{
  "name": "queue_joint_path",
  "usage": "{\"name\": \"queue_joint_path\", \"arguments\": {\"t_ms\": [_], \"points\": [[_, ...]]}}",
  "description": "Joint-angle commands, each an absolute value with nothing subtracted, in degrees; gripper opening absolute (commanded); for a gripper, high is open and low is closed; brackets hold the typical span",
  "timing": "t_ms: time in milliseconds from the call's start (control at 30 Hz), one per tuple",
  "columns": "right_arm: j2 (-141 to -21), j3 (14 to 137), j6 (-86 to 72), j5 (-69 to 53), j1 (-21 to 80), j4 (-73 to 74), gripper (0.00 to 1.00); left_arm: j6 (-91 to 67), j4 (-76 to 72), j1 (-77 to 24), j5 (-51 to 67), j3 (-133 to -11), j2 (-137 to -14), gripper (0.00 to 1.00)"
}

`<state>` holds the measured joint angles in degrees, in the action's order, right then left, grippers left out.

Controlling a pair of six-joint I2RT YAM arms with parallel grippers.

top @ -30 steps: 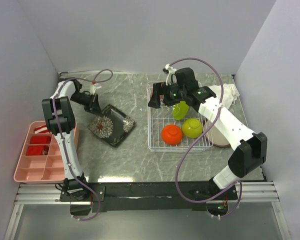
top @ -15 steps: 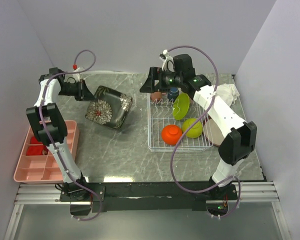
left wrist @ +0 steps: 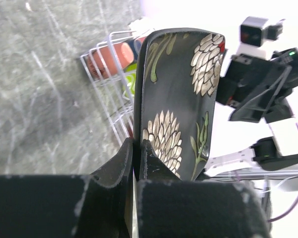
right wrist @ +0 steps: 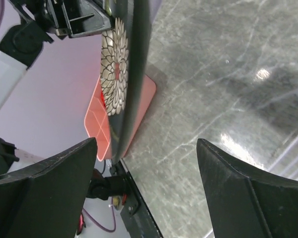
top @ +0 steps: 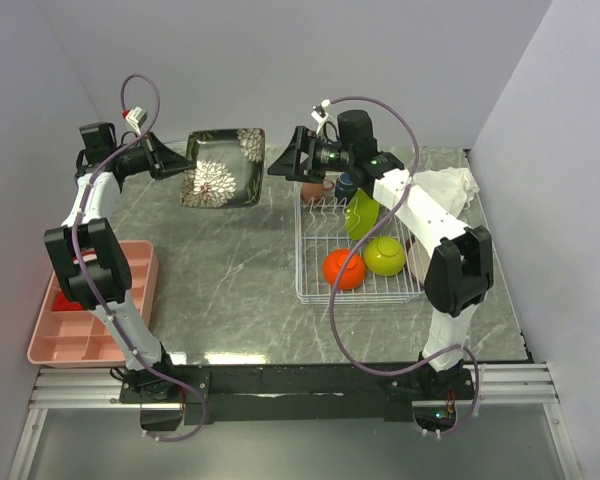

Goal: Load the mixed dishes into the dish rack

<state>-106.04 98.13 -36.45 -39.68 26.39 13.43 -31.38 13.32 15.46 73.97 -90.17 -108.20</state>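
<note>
Aloft: floral plate pinched, left of rack

Left gripper (left wrist: 137,151) pinches the plate (top: 220,170) by its rim, holding it in the air just left of the rack (top: 300,250). Right gripper (top: 283,165) is spread wide facing the plate, seemingly not touching it.

No text, label, brand, number or sign can be read in any view.
</note>
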Motion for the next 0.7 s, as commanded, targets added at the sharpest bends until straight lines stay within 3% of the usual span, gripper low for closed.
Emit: {"name": "queue_joint_path", "arguments": {"t_ms": [0, 300, 667], "points": [[-108.1, 101.1, -38.5, -40.8, 27.9, 6.9, 0.85, -45.7, 0.4, 15.6, 81.9, -89.9, -103.3, 0.01], [-111.5, 104.9, -39.4, -40.9, 30.8, 5.5, 0.78, -46.3, -1.7, 15.5, 81.6, -87.4, -101.0, 0.01], [-112.4, 107.2, -39.3, -37.6, 32.3, 6.3, 0.55, -48.0, -3.5, 14.9, 81.7, -85.1, -98.8, 0.01]]}}
